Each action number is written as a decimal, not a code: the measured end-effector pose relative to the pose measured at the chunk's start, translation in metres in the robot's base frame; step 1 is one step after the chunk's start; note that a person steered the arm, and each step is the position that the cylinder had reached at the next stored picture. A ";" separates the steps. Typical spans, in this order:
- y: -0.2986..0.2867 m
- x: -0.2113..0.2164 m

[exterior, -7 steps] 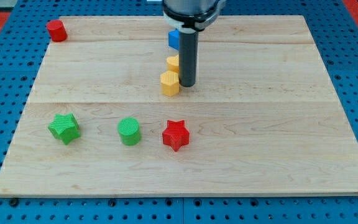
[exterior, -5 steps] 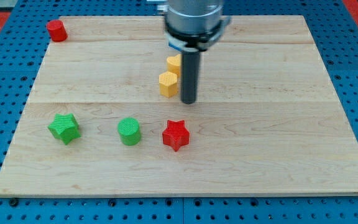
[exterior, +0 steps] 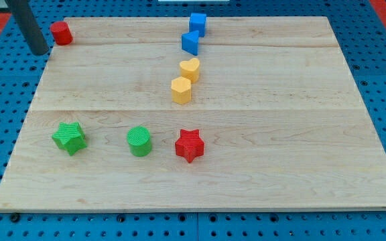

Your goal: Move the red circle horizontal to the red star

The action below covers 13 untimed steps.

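The arm carries no claw, only a dark rod, and my tip (exterior: 39, 51) stands at the view's top left, just off the wooden tabletop's (exterior: 280, 134) left edge and just left of the red circle (exterior: 61, 32), with a narrow gap between them. The red star (exterior: 189, 144) lies well apart, low and near the middle, in a row with the green circle (exterior: 139, 141) and the green star (exterior: 69, 137) to its left. Above sit two yellow blocks (exterior: 181, 90) (exterior: 189, 69), touching, and two blue blocks (exterior: 191, 43) (exterior: 198, 23) near the top edge.
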<state>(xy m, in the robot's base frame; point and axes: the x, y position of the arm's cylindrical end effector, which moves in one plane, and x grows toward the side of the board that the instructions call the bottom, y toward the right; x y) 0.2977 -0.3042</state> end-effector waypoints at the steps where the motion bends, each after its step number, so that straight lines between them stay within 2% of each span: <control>1: 0.005 -0.032; 2: 0.024 -0.061; 3: 0.034 -0.071; 5: 0.023 -0.106; 6: 0.082 -0.085; 7: 0.105 0.000; 8: 0.095 0.012; 9: 0.062 -0.032; 10: 0.093 -0.062; 12: 0.164 0.016; 13: 0.160 0.001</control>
<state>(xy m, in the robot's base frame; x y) 0.2988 -0.1445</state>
